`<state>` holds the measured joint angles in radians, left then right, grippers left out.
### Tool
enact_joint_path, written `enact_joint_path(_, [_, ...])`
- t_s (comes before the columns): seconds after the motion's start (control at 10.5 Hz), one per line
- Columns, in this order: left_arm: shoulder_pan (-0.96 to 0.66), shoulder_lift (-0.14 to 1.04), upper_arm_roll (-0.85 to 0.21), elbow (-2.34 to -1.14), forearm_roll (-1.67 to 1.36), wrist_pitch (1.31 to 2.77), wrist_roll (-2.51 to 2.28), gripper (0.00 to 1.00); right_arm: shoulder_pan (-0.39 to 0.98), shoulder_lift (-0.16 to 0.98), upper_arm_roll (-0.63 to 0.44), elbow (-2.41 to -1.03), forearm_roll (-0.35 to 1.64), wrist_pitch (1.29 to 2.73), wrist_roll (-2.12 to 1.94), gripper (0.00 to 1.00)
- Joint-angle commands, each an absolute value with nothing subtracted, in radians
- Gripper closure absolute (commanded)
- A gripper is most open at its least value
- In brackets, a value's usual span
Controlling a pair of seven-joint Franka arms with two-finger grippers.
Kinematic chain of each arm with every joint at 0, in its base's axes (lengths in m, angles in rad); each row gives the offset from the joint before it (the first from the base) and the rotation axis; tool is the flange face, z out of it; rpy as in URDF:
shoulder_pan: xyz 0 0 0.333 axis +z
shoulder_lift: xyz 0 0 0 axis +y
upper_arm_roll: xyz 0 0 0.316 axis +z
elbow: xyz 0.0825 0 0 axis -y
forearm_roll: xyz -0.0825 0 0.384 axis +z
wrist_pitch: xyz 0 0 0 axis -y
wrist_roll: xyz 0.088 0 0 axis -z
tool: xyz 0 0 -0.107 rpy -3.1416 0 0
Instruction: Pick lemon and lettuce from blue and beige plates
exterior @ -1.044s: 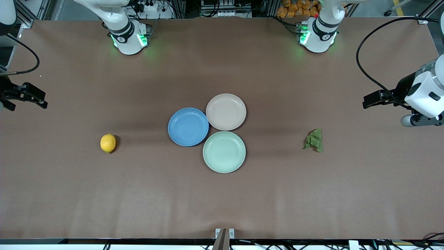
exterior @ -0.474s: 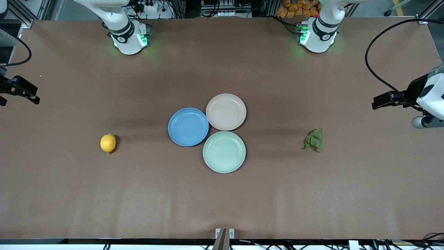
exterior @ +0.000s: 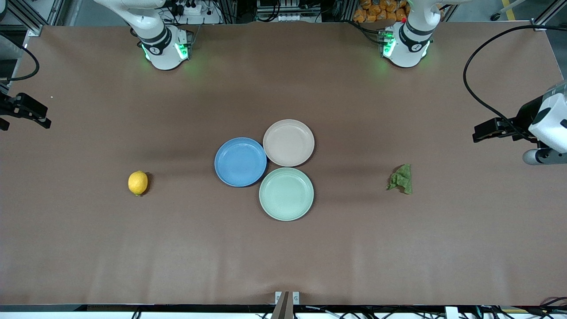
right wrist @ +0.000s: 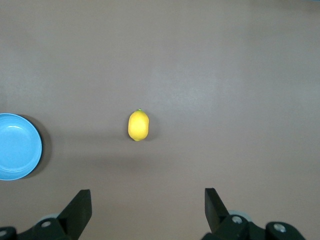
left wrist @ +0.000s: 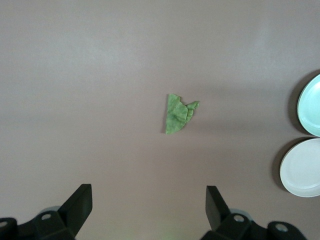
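The yellow lemon (exterior: 137,183) (right wrist: 138,125) lies on the bare brown table toward the right arm's end, well apart from the plates. The wrinkled green lettuce (exterior: 401,178) (left wrist: 178,114) lies on the table toward the left arm's end. The blue plate (exterior: 240,161) (right wrist: 17,146) and the beige plate (exterior: 289,142) (left wrist: 302,167) sit touching in the middle, nothing on either. My right gripper (exterior: 40,118) (right wrist: 147,200) hangs open over the table's edge at its end. My left gripper (exterior: 480,131) (left wrist: 149,200) hangs open over the table near the lettuce's end.
A pale mint-green plate (exterior: 286,193) (left wrist: 312,105), also bare, touches the two others and lies nearest the front camera. Both arm bases (exterior: 165,48) (exterior: 405,44) stand along the back edge. A black cable (exterior: 476,95) loops over the table at the left arm's end.
Both grippers have drawn outward toward their ends of the table, then nearly stopped. The lemon, lettuce and plates have not moved.
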<state>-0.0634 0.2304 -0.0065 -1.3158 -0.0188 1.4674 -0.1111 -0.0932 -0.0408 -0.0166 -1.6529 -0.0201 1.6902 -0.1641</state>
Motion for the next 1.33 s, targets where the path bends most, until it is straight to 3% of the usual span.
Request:
enact_joint_path(0.0, [-0.077, 0.238, 0.005, -1.299, -0.002, 1.483, -0.106, 0.0, -0.11, -0.052, -0.015, -1.651, 0.03, 1.672, -0.17, 0.0])
enact_joint_path(1.23, [-0.078, 0.238, 0.003, -1.299, 0.002, 1.483, -0.095, 0.0, -0.072, -0.083, 0.02, -1.591, 0.057, 1.483, -0.152, 0.0])
